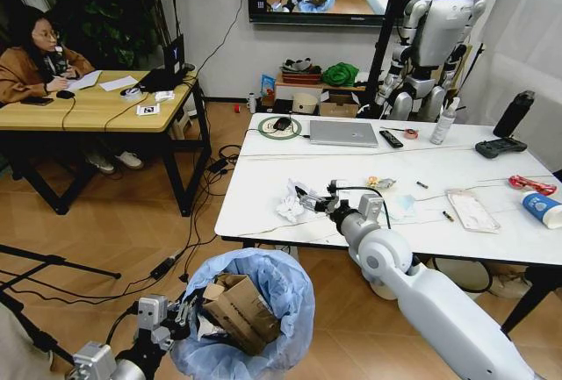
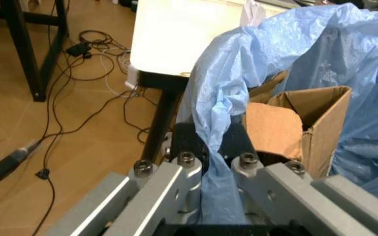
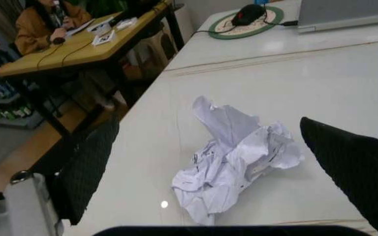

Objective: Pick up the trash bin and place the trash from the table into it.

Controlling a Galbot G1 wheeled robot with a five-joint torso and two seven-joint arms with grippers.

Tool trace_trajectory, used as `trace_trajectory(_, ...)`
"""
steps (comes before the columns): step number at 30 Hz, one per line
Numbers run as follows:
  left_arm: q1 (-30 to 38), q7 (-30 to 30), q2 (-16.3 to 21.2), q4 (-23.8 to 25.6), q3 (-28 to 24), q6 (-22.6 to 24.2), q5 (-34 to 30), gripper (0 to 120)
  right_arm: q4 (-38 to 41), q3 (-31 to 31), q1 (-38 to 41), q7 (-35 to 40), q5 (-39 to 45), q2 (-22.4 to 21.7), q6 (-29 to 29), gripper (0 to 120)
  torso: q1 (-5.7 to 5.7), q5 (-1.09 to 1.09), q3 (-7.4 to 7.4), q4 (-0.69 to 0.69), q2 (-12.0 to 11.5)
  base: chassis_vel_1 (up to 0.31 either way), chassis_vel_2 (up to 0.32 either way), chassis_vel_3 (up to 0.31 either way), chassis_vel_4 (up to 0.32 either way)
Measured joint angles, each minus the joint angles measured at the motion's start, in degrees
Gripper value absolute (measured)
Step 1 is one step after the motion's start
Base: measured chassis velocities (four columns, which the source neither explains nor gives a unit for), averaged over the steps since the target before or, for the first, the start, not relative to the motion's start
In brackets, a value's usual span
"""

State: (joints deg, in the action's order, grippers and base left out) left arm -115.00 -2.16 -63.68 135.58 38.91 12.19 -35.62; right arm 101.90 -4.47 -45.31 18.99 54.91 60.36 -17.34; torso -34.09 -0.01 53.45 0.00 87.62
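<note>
left gripper (image 2: pixel 212 162) clamps trash bin (image 1: pixel 263 297) bag rim, near left | right gripper (image 3: pixel 222 167) spread around crumpled paper (image 3: pixel 232 157); faint unreadable print | table (image 1: pixel 263 196)

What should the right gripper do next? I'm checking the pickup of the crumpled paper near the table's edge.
Probably ease forward and close. The right gripper is open, its fingers standing either side of the crumpled white paper on the table, not yet touching it. The left gripper holds the trash bin by its bag below the table edge.
</note>
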Motion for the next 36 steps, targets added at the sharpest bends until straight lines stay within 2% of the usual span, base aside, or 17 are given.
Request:
trace_trajectory(9, 0.3, 0.0, 0.0, -0.2, -0.1, 0.0, -0.2, 0, -6.6, -2.3, 4.1, 2.4, -0.6, 4.8, -0.2, 100, 0.00, 0.00, -0.01, 0.00, 0.0, 0.000, 0.000, 0.000, 0.000)
trace_trajectory(14, 0.2, 0.0, -0.1, -0.3, -0.3, 0.0, -0.2, 0, -11.1, -3.4, 6.3, 4.5, -1.6, 8.9, -1.0, 100, 0.00, -0.01, -0.01, 0.01, 0.0, 0.000, 0.000, 0.000, 0.000)
trace_trajectory(20, 0.2, 0.0, -0.1, -0.2, 0.1, 0.0, -0.4, 0, -14.4, -4.3, 7.1, 5.2, -3.4, 10.8, -1.6, 100, 0.00, 0.00, 0.00, 0.00, 0.0, 0.000, 0.000, 0.000, 0.000)
trace_trajectory(36, 0.4, 0.0, 0.0, -0.2, 0.3, 0.0, -1.1, 0, -19.5, -4.1, 7.6, 5.3, -6.9, 12.0, -2.8, 100, 0.01, 0.02, 0.00, 0.00, 0.0, 0.000, 0.000, 0.000, 0.000)
